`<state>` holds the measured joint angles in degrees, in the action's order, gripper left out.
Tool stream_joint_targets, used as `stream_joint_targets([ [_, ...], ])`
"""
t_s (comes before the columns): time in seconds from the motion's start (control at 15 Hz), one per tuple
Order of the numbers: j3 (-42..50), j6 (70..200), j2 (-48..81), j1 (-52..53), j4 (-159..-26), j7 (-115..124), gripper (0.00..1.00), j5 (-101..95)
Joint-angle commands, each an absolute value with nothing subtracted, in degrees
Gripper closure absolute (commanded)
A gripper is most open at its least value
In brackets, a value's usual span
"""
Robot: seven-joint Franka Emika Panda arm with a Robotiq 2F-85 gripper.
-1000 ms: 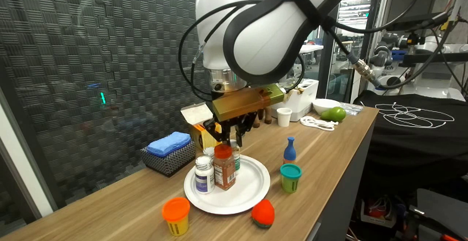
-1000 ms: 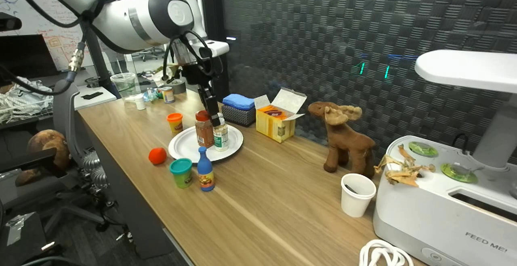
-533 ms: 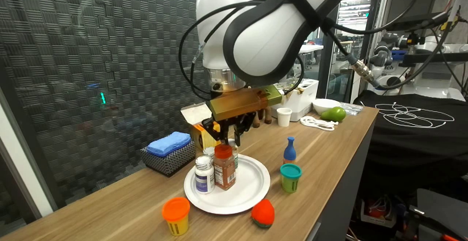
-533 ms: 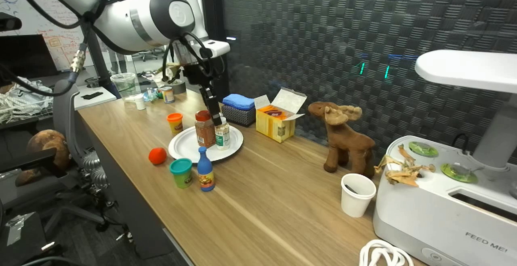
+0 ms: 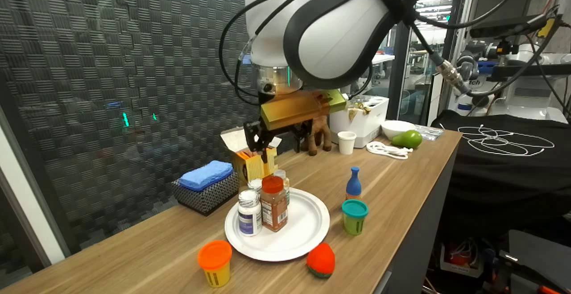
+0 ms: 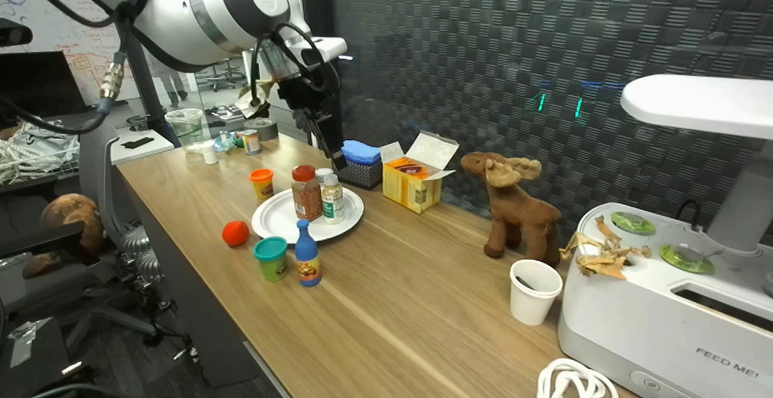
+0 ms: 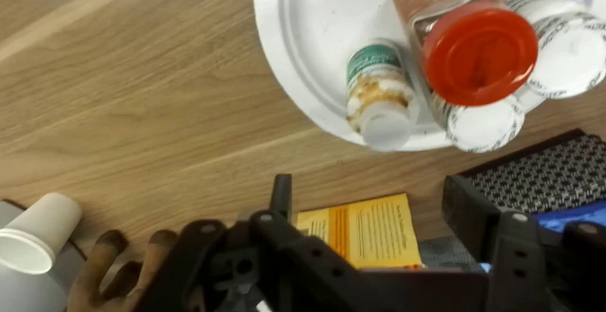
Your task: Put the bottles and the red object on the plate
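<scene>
A: What's leftmost in an exterior view?

B: A blue cloth (image 5: 206, 175) on a dark patterned box (image 5: 206, 199), and nearer the camera a yellow tub (image 5: 217, 271) with an orange lid, standing on the bench (image 5: 147, 249).

A: Then?

B: A yellow box (image 5: 255, 167) with its flaps up, and in front of it the white plate (image 5: 305, 227).

A: What's standing on that?

B: Four, all upright and close together: a white bottle (image 5: 250, 216) with a purple label, a white-capped bottle (image 5: 255, 184) mostly hidden, a jar (image 5: 274, 207) with a red lid, and a green-labelled bottle (image 6: 333, 202).

A: And the gripper (image 5: 281, 154)?

B: Raised above the bench, apart from those four. The wrist view has its jaws spread wide, with bench and part of the yellow box showing through the gap.

A: Where's the red ball (image 5: 321, 259)?

B: Both exterior views have it resting on the bench, just outside the plate's rim.

A: Carry on rightward.

B: A brown toy moose (image 5: 321, 130) stands at the back, partly behind the gripper, with a paper cup (image 5: 346, 143) near it.

A: And nearer?

B: A blue bottle (image 5: 353, 185), then a green tub (image 5: 354, 220) with a teal lid, both upright on the bench, to the right of the plate.

A: And the far end?

B: A white cord (image 5: 388, 150) in a loose bundle, a white bowl (image 5: 397, 129), and a green pear (image 5: 408, 139) just beside the bowl.
</scene>
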<state>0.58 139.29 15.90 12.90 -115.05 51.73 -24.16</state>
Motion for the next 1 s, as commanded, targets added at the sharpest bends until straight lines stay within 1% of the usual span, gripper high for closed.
stream_joint_targets([
  [0.0,2.19,140.69,6.26,12.02,-121.6,53.05,0.0,-27.43],
  [0.33,-0.13,140.22,-4.6,8.05,-131.11,49.28,0.0,-20.06],
  [0.67,-2.59,137.17,-13.35,6.82,-139.61,41.7,0.0,-9.53],
  [0.93,-4.99,136.62,-16.61,5.58,-144.92,39.73,0.0,-10.23],
])
